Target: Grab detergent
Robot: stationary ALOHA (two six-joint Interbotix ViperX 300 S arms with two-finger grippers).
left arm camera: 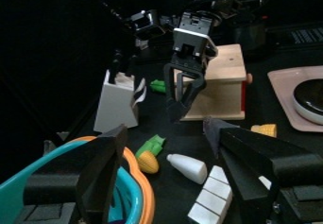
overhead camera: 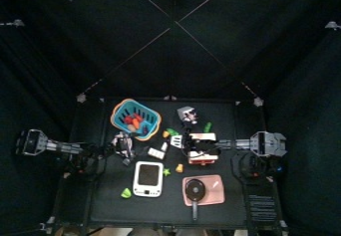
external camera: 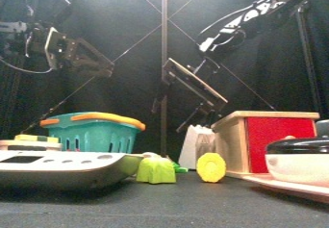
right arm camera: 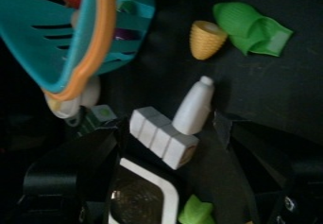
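Detergent (right arm camera: 197, 103): judged to be the small white bottle lying on its side on the mat, cap toward the yellow cone. It sits in the middle of the table, between the basket on the far left and the white scale (overhead camera: 148, 178) on the near side. A ribbed white block (right arm camera: 164, 138) lies at the bottle's base, touching it or nearly so. I can't tell whether it is part of the bottle.

Right gripper (right arm camera: 161, 133): jaws spread wide, holding nothing. It hangs above the bottle and looks down on it. The wide spread makes sense: the bottle lies flat, so the jaws need to straddle its body from above. In the left wrist view this gripper hangs in front of the wooden box (left arm camera: 221, 81), well off the table.

Left gripper (left arm camera: 164, 143): jaws also wide, empty. It is held high over the left side, above the basket rim, and aimed across at the same bottle.

Room to move:
- The basket rim is clear of the bottle's cap end.
- The ribbed block crowds the other end.
- A yellow cone (right arm camera: 209, 39) and a green toy (right arm camera: 252, 29) lie near, past the cap.
- The bottle's long sides look open, with bare mat on both.
- Best entry is probably straight down across the narrow body, one jaw on each side.

Risks, as I read them: one jaw landing on the ribbed block, or both arms closing on the same spot.
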